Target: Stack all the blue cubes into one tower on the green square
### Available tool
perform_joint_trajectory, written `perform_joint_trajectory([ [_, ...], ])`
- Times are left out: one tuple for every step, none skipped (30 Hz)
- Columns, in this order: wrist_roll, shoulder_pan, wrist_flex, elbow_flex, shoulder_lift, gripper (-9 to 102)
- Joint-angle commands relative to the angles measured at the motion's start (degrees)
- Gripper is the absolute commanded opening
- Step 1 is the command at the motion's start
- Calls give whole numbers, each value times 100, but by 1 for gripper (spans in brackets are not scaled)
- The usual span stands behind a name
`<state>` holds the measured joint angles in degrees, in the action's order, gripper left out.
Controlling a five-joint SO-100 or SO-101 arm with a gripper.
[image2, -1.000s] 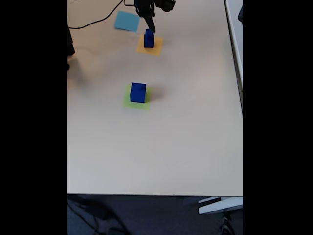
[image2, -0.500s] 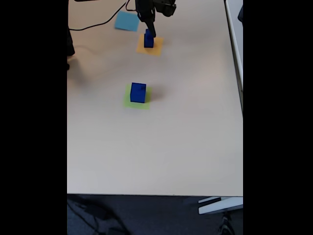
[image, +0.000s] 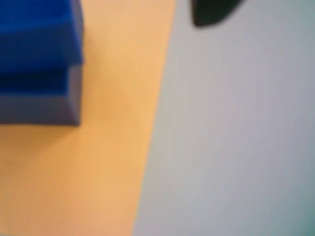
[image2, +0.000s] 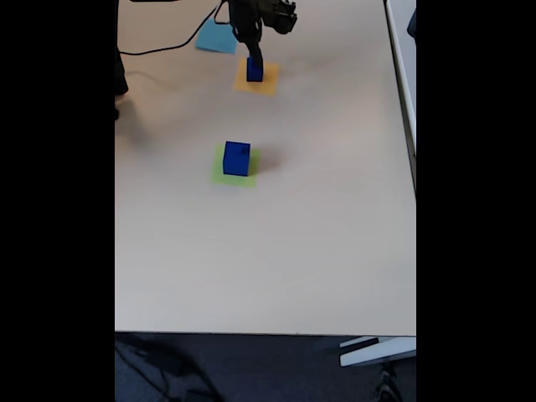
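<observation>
Beige table [image2: 318, 209], three blue cubes visible, one [image2: 236, 158] on green square [image2: 219, 174], two stacked on orange square [image2: 270, 81], gripper [image2: 254, 57] lowered onto it, grip state unclear

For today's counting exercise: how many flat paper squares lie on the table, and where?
3: the green square mid-table under a blue cube, the orange square beneath the gripper, the light-blue square near the far edge.

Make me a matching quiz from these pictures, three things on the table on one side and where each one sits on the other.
Things:
1. large blue cube
2. stack of two blue cubes
3. light-blue square

Places:
A. on the orange square, under the tool
B. bare paper at the far edge of the table
C. on the green square

Pairs: 1-C, 2-A, 3-B
</observation>
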<state>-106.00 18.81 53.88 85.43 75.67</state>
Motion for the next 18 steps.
perform_joint_trajectory([
  [18,0,-158,79,255,33],
  [18,-9,-185,123,264,33],
  [18,-9,-211,158,281,33],
  [26,-18,-229,193,299,33],
  [26,-18,-237,220,308,33],
  [44,-26,-246,246,325,33],
  [79,-44,-281,290,352,33],
  [105,-70,-308,325,369,33],
  [132,-79,-325,352,387,33],
  [149,-97,-352,387,404,32],
  [167,-105,-352,404,422,32],
  [185,-114,-352,413,431,32],
  [202,-123,-352,413,439,31],
  [220,-123,-352,413,448,31],
  [229,-132,-352,413,448,31],
  [255,-141,-352,413,457,30],
  [264,-149,-352,404,466,30],
  [281,-149,-352,404,466,29],
])
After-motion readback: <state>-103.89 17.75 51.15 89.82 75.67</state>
